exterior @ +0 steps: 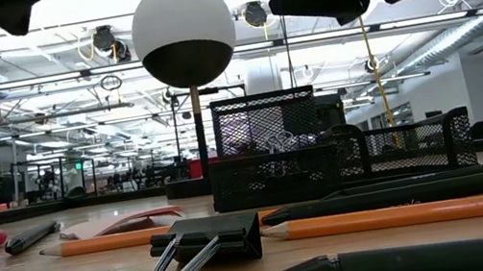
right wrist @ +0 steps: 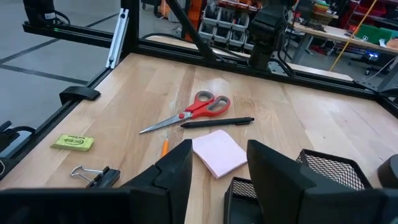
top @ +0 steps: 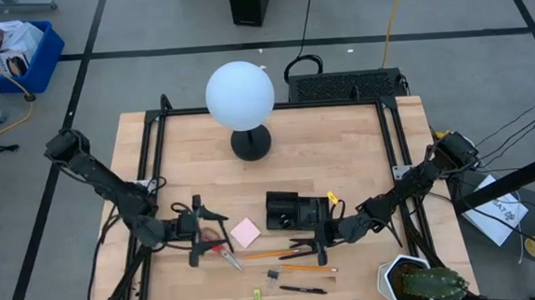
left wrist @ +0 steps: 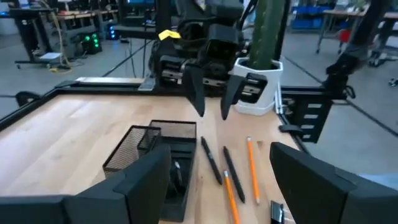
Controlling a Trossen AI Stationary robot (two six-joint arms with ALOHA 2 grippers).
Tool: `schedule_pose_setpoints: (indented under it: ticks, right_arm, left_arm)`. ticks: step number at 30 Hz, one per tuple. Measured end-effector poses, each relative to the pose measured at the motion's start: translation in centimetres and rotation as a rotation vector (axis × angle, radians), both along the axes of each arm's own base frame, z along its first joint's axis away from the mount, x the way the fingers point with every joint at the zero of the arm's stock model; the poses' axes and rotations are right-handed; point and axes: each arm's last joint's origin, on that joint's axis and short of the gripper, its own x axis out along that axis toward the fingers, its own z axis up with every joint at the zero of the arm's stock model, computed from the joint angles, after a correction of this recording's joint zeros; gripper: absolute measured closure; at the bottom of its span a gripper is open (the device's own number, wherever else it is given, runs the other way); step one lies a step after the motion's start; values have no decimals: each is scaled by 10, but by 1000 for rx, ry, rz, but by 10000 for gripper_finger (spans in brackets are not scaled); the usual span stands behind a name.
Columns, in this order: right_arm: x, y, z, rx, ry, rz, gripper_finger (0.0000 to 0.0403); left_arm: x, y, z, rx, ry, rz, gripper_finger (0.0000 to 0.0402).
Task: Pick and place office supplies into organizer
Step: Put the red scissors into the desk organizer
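The black mesh organizer (top: 284, 209) sits near the middle of the wooden table (top: 342, 145), in front of the white globe lamp (top: 240, 96) on its round black base; the pink sticky-note pad (top: 245, 232) lies just beside the organizer's left side, and the red-handled scissors (top: 220, 252) lie left of the pad near the table's front; two orange pencils (top: 260, 255) and a black pen (top: 303, 289) lie in front of the organizer, with a binder clip (top: 272, 276) and a small yellow-green piece (top: 256, 296) closer to the front edge; the left gripper (top: 196, 233) hovers with its fingers spread apart beside the scissors, holding nothing; the right gripper (top: 317, 235) hangs at the organizer's right front corner, above the pencils and a dark pen, jaws parted and empty; a potted cactus (top: 423, 281) stands at the table's front right corner.
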Motion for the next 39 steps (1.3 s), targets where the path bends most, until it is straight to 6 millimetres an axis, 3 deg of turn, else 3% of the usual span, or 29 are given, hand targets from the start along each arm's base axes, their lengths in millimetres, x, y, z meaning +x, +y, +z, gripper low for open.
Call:
schedule_pose_setpoints:
  ticks: [16,32,39]
  right_arm:
    - [0,0,0,1,4,1,265]
    - [0,-1,-1,-4,14,-4,270]
    - [0,-1,-1,-9,13,-4,271]
  left_arm:
    - [-46,20,-34,-69,-95,-93,119]
    - [-38,22,-58,-199,35,-49,119]
    - [-39,22,-67,-359,134,-48,119]
